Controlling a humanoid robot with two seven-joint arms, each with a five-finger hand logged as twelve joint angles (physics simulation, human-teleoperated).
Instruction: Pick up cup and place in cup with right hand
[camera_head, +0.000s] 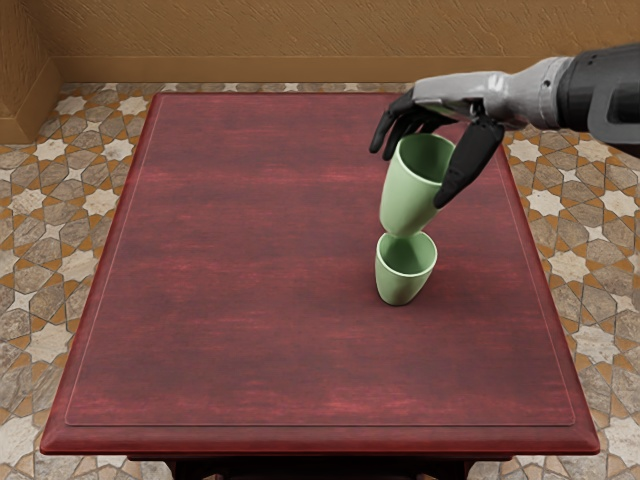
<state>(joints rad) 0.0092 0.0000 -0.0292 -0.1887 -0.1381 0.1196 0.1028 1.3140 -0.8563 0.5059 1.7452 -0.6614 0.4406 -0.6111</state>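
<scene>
The tabletop (220, 260) is offering passage left. The right hand (462, 97), upper cup (406, 195) and lower cup (399, 287) are obstructing the right.

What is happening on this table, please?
The robot's right hand holds one green cup, tilted a little, with its fingers around the upper part. Below it, a second green cup stands upright on the red table. The held cup's base is at the far rim of the standing one, so it is not nested inside yet.

The reddish-brown wooden table (250, 260) is showing a streaky, softly glossy grain, while the pale-green tapered cups (402, 292) are looking smooth and satiny.
</scene>
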